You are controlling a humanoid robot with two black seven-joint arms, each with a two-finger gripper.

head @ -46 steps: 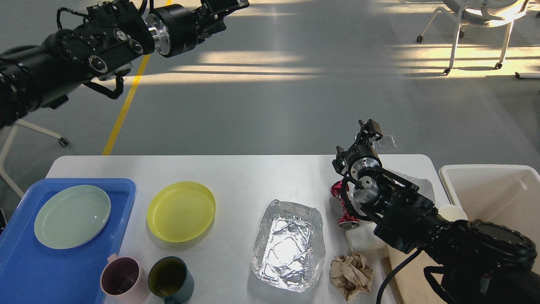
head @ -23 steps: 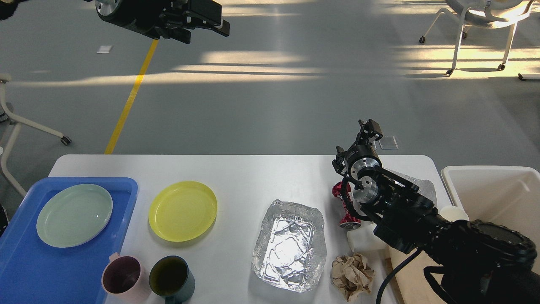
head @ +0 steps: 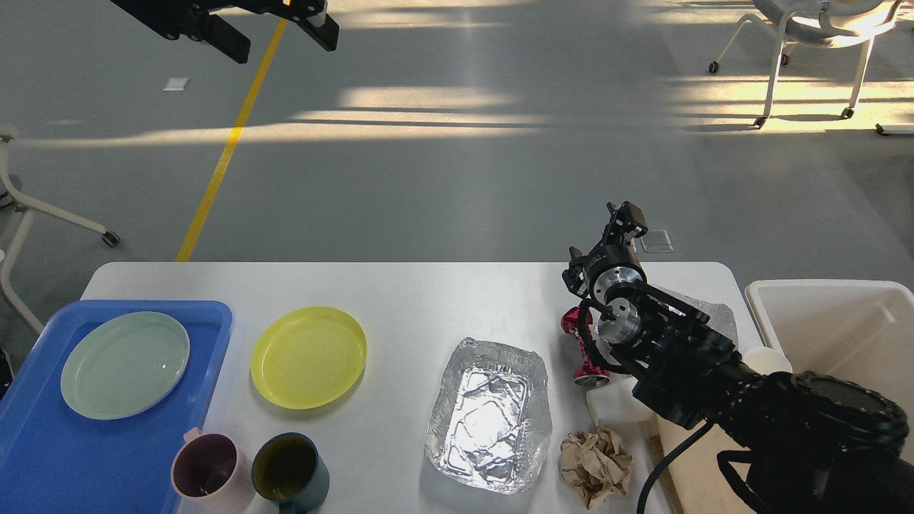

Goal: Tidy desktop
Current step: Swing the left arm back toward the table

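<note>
Now your left gripper (head: 278, 32) has swung up and away to the top edge, fingers spread and empty, so nothing is yet picked off the desktop (head: 428, 293). Right gripper (head: 623, 218) hasn't moved past the far edge; can't tell its jaws. Crinkled foil tray (head: 491, 414), glossy yellow plate (head: 308, 357), crumpled paper (head: 595, 465) remain.
</note>
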